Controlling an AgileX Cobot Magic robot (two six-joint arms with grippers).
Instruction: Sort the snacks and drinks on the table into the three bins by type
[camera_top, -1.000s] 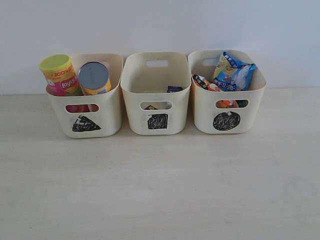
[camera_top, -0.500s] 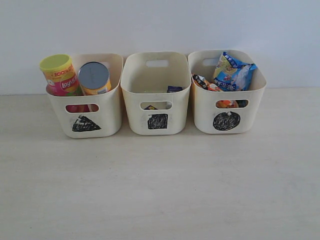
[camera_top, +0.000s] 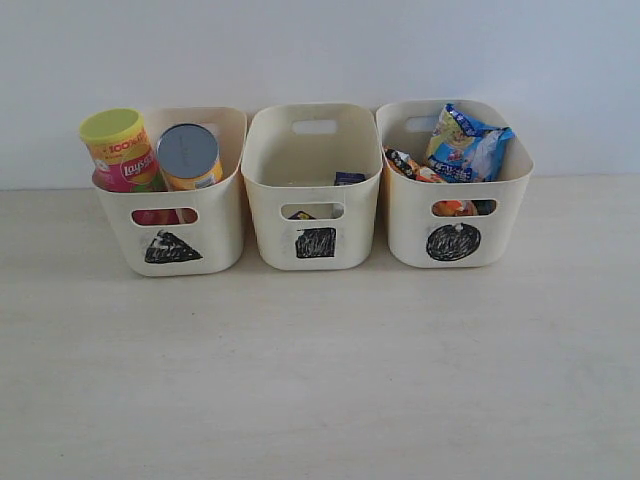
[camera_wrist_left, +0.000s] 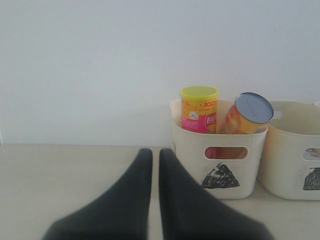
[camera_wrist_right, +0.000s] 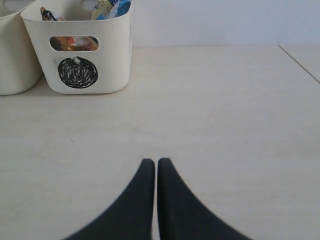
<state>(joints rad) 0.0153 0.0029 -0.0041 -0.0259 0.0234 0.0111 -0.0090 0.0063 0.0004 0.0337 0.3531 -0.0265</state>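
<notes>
The left tool (camera_wrist_left: 155, 154) is pressed together and holds nothing. Ahead of it stands the triangle bin (camera_wrist_left: 190, 165), with the pink tube (camera_wrist_left: 199, 112) and the yellow-orange tube (camera_wrist_left: 245, 117) inside. The right tool (camera_wrist_right: 152, 164) is also pressed together and empty. Ahead of it, across open bench (camera_top: 320, 380), the circle bin (camera_wrist_right: 112, 55) holds the blue packet (camera_top: 465, 145) and the orange-black packet (camera_top: 408, 163). Between these two, the square bin (camera_top: 265, 215) shows a dark carton (camera_top: 349, 178).
</notes>
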